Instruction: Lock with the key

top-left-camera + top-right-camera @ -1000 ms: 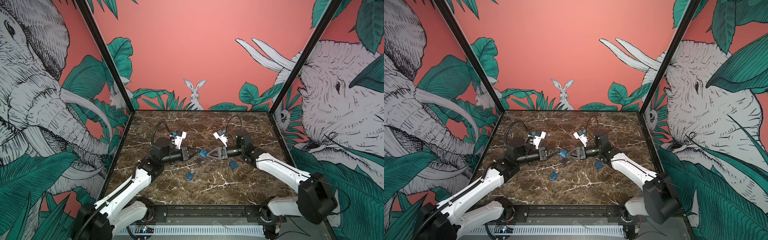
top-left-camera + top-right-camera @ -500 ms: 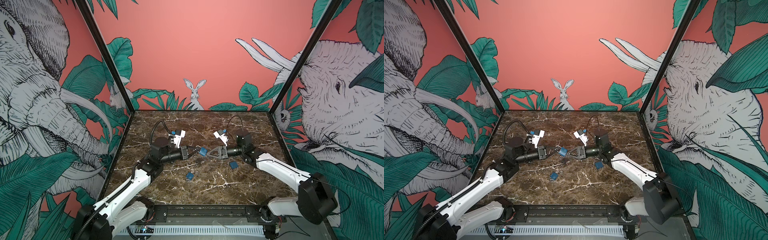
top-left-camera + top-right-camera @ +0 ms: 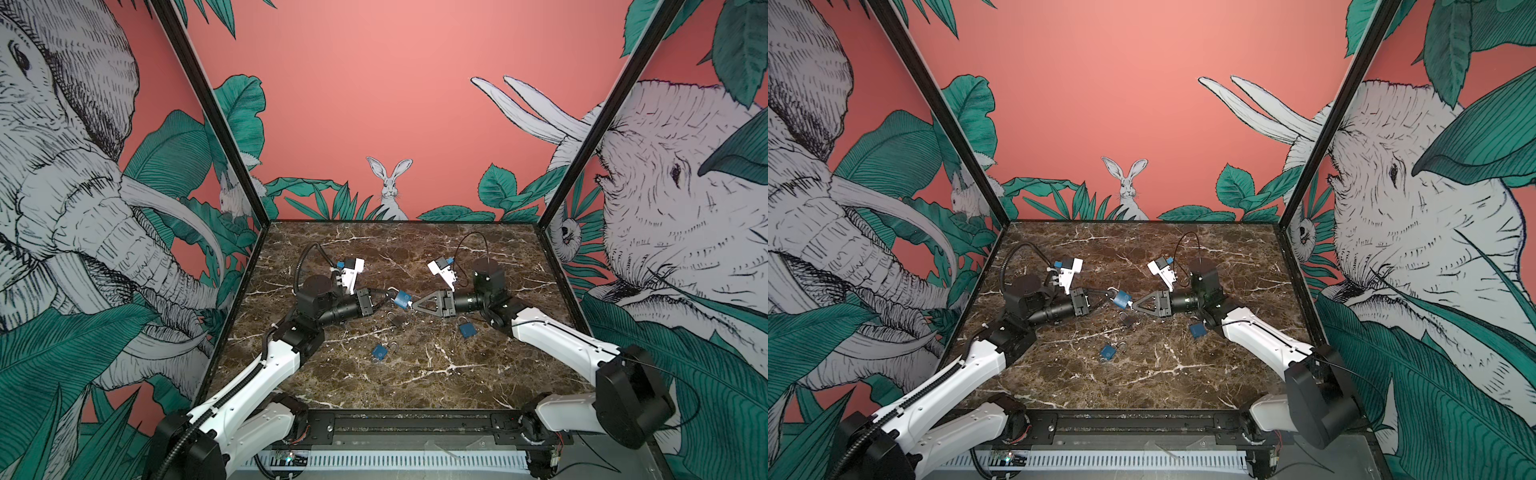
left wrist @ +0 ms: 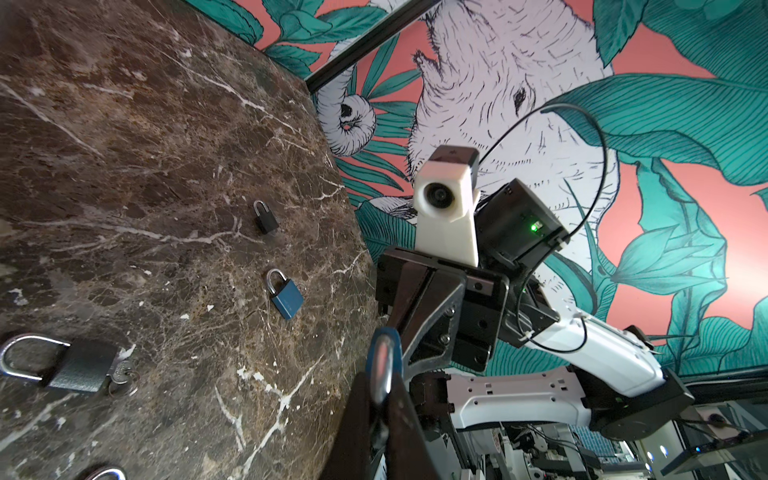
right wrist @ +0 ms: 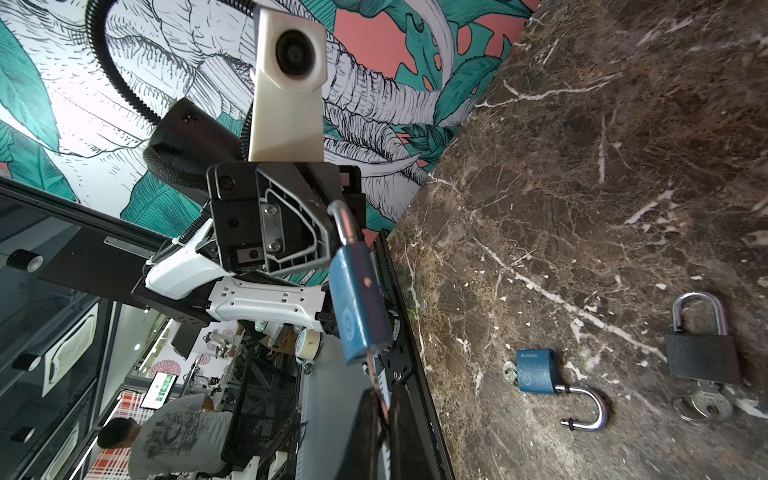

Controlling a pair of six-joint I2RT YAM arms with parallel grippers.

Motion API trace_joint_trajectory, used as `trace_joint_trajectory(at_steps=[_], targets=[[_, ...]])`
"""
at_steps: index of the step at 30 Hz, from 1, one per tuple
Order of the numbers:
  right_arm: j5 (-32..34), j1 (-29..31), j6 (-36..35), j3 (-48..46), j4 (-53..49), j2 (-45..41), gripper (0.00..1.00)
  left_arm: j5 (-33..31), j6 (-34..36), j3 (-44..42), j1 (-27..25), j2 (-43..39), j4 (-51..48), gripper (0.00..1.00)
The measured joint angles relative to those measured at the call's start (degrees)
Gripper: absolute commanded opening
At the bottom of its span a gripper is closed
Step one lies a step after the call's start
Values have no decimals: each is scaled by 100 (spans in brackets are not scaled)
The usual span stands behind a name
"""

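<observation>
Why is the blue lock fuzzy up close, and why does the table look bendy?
Left wrist view: the held blue padlock sits at the fingertips, nearer the lens than the table is, so it blurs; right wrist view: it is sharper, but the right gripper's fingers smear dark; both wrist lenses are wide-angle, bending the table edge; in both top views it runs straight.

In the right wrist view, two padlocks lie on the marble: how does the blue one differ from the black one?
Body: the blue metal padlock is smooth; the black metal padlock is textured. Shackle: the blue padlock's is swung open; the black padlock's is closed. Both lie flat on the brown marble tabletop, a key at each base.
</observation>
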Motion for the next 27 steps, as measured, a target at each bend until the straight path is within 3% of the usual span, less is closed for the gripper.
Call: trace_joint_trajectory(at_steps=[6,12,20,27], targets=[[-4,-37,-2,-146,-103,0,0,-136,-48,15,348,-15,177,0],[160,-142,-138,-201,-365,-68,0,-122,118,223,369,-44,-33,0],[1099,-367,-667,-72,-1357,-295,0,26,717,568,369,186,-885,0],[2059,-706,-890,-63,-1906,-933,0,118,1311,1069,155,1119,-1637,0]])
